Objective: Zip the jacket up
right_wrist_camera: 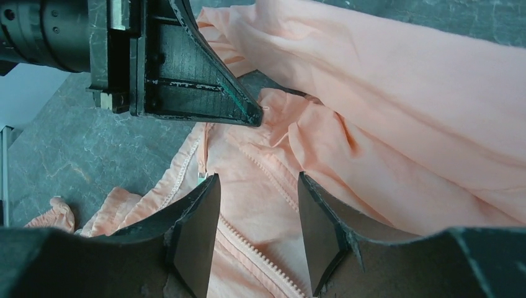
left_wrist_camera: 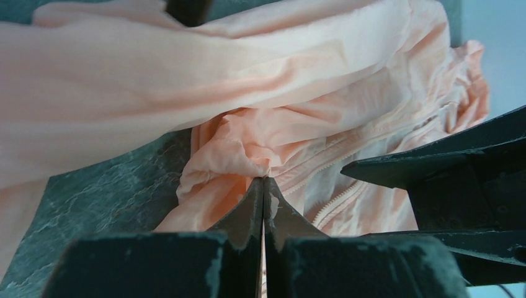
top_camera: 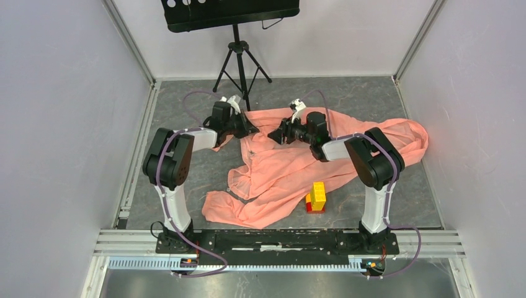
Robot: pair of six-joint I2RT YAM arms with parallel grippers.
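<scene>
**Shallow pinch on a crumpled jacket, zipper undone**

My left claw (left_wrist_camera: pixel 263 180) is clamped shut on a little bunched-up fold of the jacket (top_camera: pixel 285 167), right at the tips. That's my main worry; a pinch that shallow on fabric this thin could just slide out the moment I pull. My right claw (right_wrist_camera: pixel 257 186) hangs open just above the zipper (right_wrist_camera: pixel 260 261) with nothing in it; I can't make out the slider for sure, so closing here might catch only tape or loose cloth. The two claws are also really near each other, so a bump seems possible.

The jacket itself is salmon-pink and rumpled, sprawled across the middle and right of the grey surface (top_camera: pixel 205 180), sleeves thrown out; the zipper is unjoined, with its tooth rows lying apart. A yellow-and-red block stack (top_camera: pixel 317 197) sits right at its near edge.
</scene>
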